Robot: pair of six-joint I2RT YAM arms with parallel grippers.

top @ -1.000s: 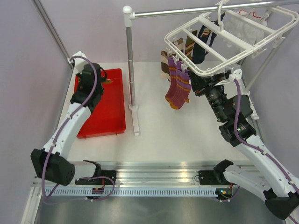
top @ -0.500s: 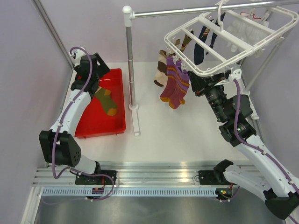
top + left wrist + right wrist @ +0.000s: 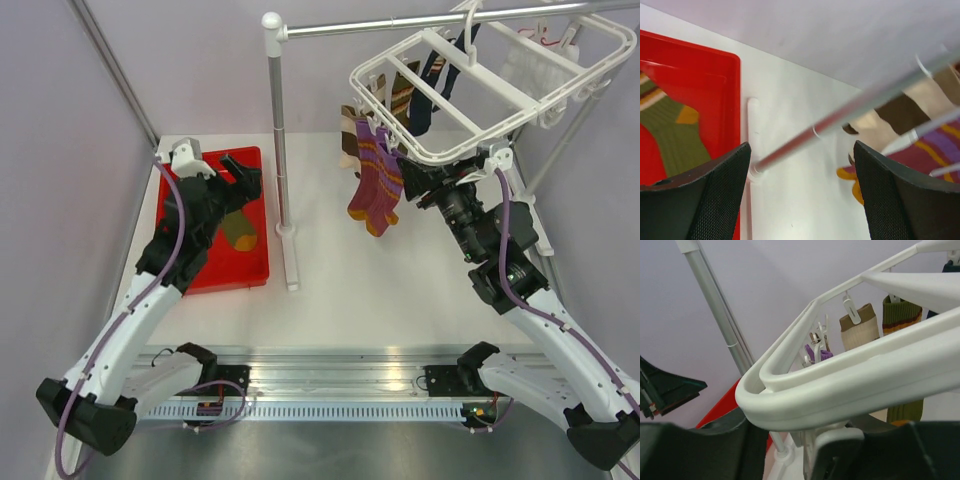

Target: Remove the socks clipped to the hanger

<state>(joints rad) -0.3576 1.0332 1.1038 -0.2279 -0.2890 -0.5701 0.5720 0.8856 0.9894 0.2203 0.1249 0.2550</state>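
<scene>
The white hanger hangs from the metal rail with socks clipped under it. A purple pair with orange stripes is at its near left corner, brown-and-cream ones behind, a navy one and white ones further back. My right gripper sits just under the hanger's rim. Its jaws stand apart around a white clip, with a gap on the left side. My left gripper is open and empty above the red tray's right edge. An olive sock lies in the tray.
The stand's upright metal pole and its white foot stand between the tray and the hanging socks. In the left wrist view the pole crosses just ahead of the open fingers. Purple walls close off the left and back.
My left gripper opened and dropped the olive sock into the red tray, then swung right toward the pole. My right gripper's jaws widened under the hanger, which swayed slightly.
</scene>
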